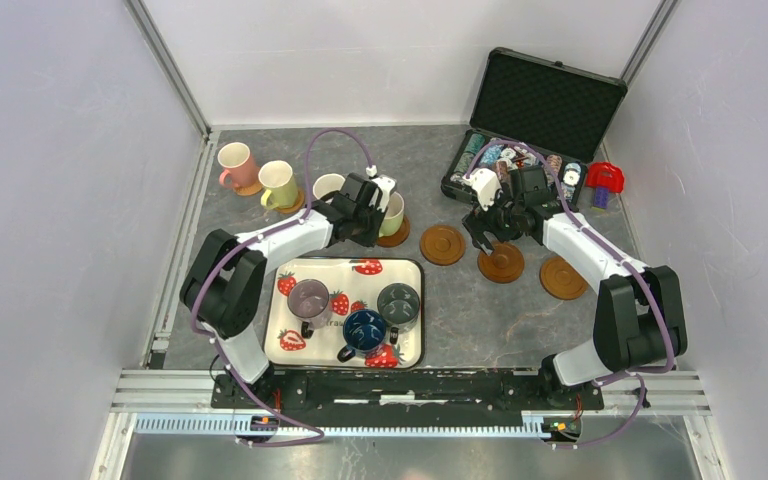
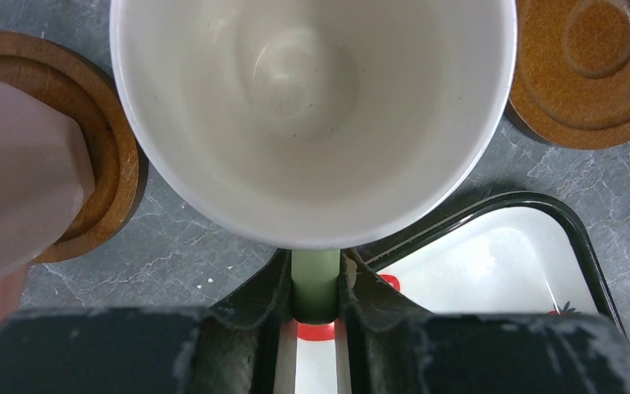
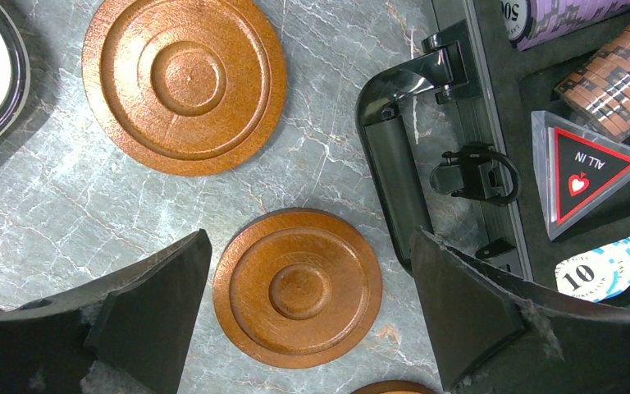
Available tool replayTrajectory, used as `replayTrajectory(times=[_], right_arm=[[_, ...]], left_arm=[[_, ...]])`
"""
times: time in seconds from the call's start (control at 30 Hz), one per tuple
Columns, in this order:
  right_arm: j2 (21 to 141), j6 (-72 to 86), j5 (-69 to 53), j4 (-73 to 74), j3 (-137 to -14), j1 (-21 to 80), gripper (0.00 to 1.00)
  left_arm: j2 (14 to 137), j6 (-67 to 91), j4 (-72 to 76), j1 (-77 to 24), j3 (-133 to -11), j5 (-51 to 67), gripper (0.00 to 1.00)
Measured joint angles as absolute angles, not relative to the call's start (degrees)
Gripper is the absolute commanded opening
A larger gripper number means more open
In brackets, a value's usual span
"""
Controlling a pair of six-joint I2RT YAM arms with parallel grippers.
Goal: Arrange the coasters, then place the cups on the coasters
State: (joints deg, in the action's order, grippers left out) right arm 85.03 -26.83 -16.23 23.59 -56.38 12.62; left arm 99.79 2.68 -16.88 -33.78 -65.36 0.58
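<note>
My left gripper [image 2: 315, 295] has its jaws clenched on the pale green handle of a cream cup [image 2: 312, 107]. In the top view this cup is over a coaster [image 1: 396, 239] at centre frame, just above the strawberry tray [image 1: 290, 270]; I cannot tell whether they touch. My right gripper [image 3: 308, 246] hangs with jaws spread wide over a bare coaster [image 3: 298, 287] on the worktop [image 1: 460, 320], right of centre. 3 cups [image 1: 278, 183] stand at upper left, and 3 darker cups [image 1: 365, 328] sit in the tray.
</note>
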Motion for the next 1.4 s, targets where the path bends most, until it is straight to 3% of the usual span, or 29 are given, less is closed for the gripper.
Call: replayTrajectory(times=[0.13, 0.57, 0.73, 1.2, 1.4], right_arm=[[85.03, -26.83, -16.25, 23.62, -56.38, 12.62, 0.98], [85.03, -26.85, -16.25, 23.62, -56.38, 12.62, 0.98], [85.03, -26.85, -16.25, 23.59, -56.38, 12.62, 0.98], [85.03, -26.87, -16.25, 23.59, -56.38, 12.62, 0.98], [85.03, -26.92, -16.69, 23.59, -56.38, 12.62, 0.98]], left_arm=[[100.07, 3.01, -16.49, -33.78, -65.39, 0.60, 0.07], [100.57, 3.40, -16.10, -33.78, -65.73, 0.78, 0.26], [100.22, 3.42, -16.14, -33.78, -65.45, 1.17, 0.42], [95.83, 4.47, -19.44, -33.78, -64.84, 1.54, 1.00], [86.39, 4.27, -23.90, -33.39, -64.05, 1.58, 1.00]])
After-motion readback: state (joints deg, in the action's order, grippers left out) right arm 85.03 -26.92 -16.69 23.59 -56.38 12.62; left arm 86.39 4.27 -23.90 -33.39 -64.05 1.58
